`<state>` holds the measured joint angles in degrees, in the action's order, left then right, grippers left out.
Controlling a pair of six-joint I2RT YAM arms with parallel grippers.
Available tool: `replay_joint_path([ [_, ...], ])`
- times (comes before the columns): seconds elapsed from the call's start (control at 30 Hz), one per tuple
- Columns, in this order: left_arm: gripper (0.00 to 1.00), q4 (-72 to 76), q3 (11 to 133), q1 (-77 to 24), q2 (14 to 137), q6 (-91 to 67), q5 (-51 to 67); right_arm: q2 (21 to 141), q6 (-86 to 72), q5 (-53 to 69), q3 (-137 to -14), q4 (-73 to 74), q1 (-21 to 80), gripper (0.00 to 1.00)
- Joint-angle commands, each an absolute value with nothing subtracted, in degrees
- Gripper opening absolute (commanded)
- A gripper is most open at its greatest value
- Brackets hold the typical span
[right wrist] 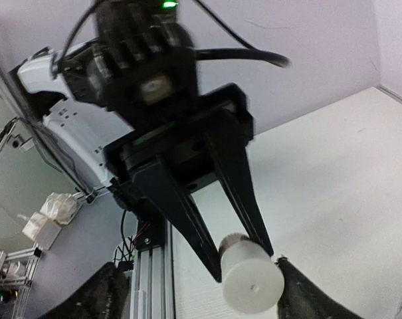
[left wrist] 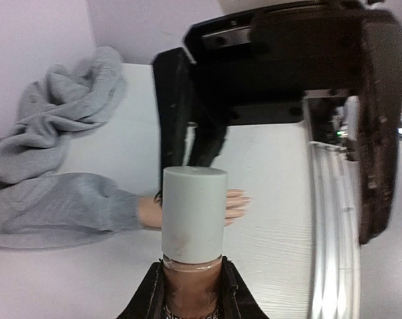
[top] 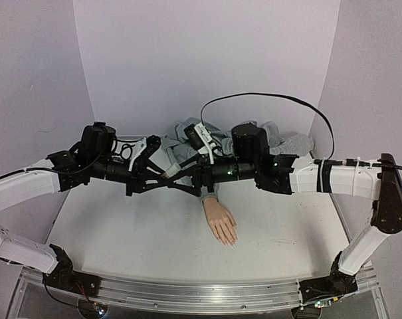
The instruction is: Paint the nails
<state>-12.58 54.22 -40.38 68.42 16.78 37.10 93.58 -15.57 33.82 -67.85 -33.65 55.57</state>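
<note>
The flesh-coloured mannequin hand [top: 220, 222] lies palm down on the white table, its grey sleeve [top: 207, 143] running to the back. The nails [top: 231, 243] are tiny pale tips; they also show in the left wrist view [left wrist: 244, 199] behind the bottle. My left gripper [left wrist: 191, 282] is shut on the brownish glass body of a nail polish bottle [left wrist: 194, 212] with a pale cylindrical cap, held in the air above the hand. My right gripper [right wrist: 201, 279] is open, its fingers [right wrist: 300, 292] on either side of the cap [right wrist: 252, 282] without closing on it. Both grippers meet tip to tip [top: 184, 178].
The grey sweatshirt [left wrist: 48, 139] is bunched at the back of the table. An aluminium rail [top: 187, 292] runs along the near edge. Purple walls [top: 207, 53] close in the back and sides. A black cable [top: 280, 100] loops above the right arm.
</note>
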Motion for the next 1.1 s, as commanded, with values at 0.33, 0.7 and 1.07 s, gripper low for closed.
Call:
replay_joint_path([
  [0.33,0.00,-9.4,53.3,-42.4,63.5,21.5,0.6,103.5,-35.9,15.0,-86.4,-29.2,55.9,0.93],
  [0.7,0.00,-9.4,53.2,-42.9,62.3,21.5,1.1,111.9,-43.4,17.4,-94.9,-29.4,55.6,0.59],
  [1.07,0.00,-9.5,53.2,-42.9,62.3,20.6,25.1,107.4,-35.7,29.9,-86.4,-37.0,53.6,0.17],
])
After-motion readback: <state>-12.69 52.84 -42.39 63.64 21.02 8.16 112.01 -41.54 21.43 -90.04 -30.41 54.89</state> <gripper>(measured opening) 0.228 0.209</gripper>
